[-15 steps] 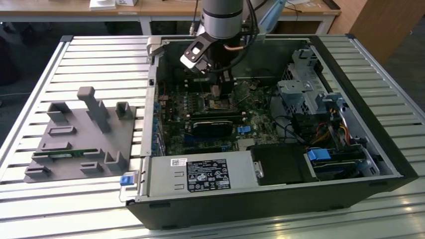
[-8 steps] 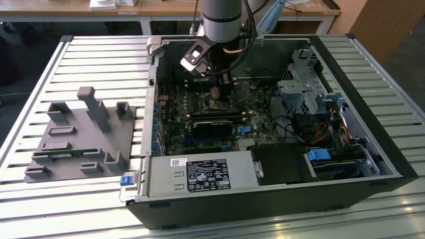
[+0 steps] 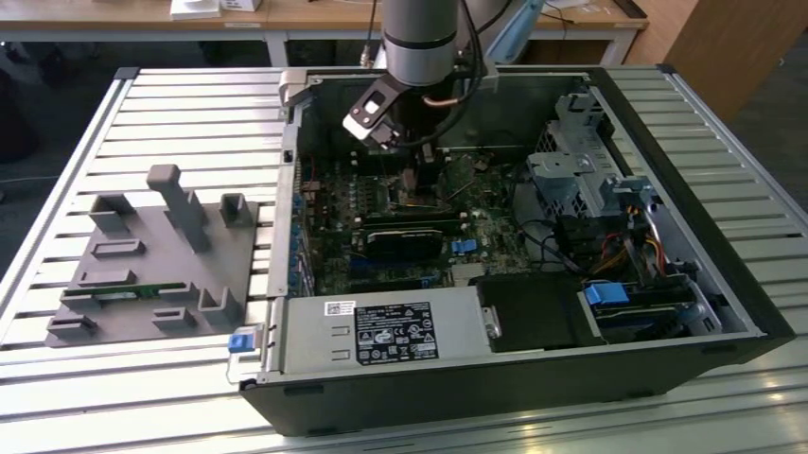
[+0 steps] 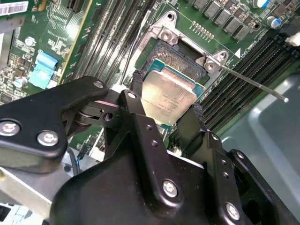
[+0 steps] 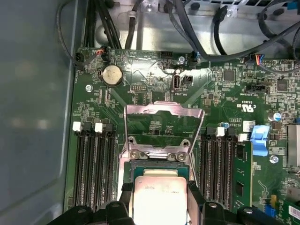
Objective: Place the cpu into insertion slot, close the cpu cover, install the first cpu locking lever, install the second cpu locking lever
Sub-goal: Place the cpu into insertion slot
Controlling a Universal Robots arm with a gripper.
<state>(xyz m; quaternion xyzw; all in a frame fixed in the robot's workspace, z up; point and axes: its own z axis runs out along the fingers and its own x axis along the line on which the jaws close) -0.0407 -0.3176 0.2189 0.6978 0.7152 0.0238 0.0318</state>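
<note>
The cpu (image 4: 169, 93), a flat square chip with a dull silver top, sits between my gripper's (image 4: 166, 102) two black fingers (image 4: 136, 86), which are shut on its opposite edges. It hangs just over the insertion slot (image 4: 180, 54), whose dark pin field shows beyond the chip's far edge. In the first wrist view the cpu (image 5: 159, 194) lies over the slot's rim (image 5: 159, 164), and the cpu cover (image 5: 164, 109), a silvery frame with a window, stands swung open behind it. A thin locking lever (image 4: 253, 84) sticks out from the slot's corner. In the exterior view my gripper (image 3: 407, 156) reaches down into the case.
Black memory slots (image 5: 91, 168) flank the socket on both sides. A blue clip (image 5: 259, 138) and black cables (image 5: 197, 33) lie near the board's edges. The power-supply box (image 3: 378, 333) and drive cage (image 3: 584, 170) crowd the case. A grey fixture (image 3: 151, 255) stands on the slatted table.
</note>
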